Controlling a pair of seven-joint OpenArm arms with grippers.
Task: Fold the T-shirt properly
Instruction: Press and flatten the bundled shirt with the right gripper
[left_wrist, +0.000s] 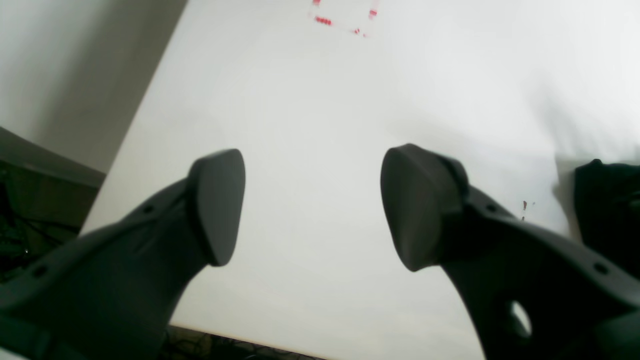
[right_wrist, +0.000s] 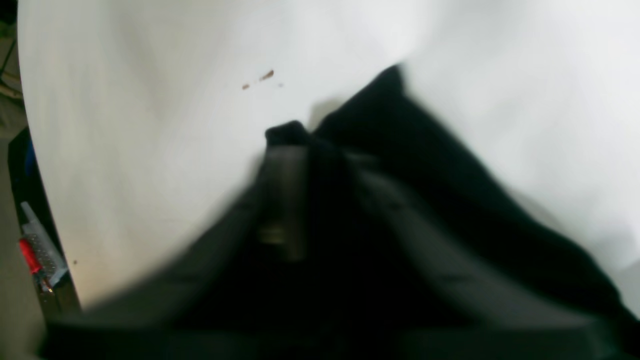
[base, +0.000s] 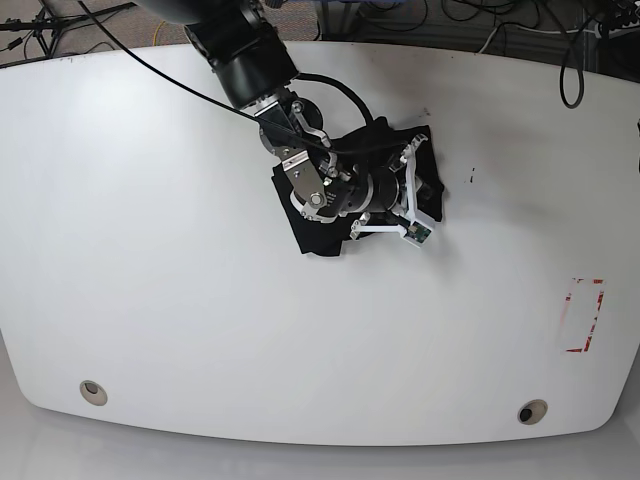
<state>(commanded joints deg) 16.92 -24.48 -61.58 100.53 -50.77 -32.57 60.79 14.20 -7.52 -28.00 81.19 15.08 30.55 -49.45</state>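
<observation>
Left tool spread wide over bare table, holding nothing; smooth dark rounded pads. Shirt, soft black bunched cloth, lies mid-table under the right arm. Right tool blurred, seems buried in cloth; can't tell its opening. Red marks near the right table edge.

1. The T-shirt lay bunched near the middle of the table, toward its far edge.
2. The right gripper sat over the T-shirt.
3. A taped rectangle lay well apart, at the table's right side.
</observation>
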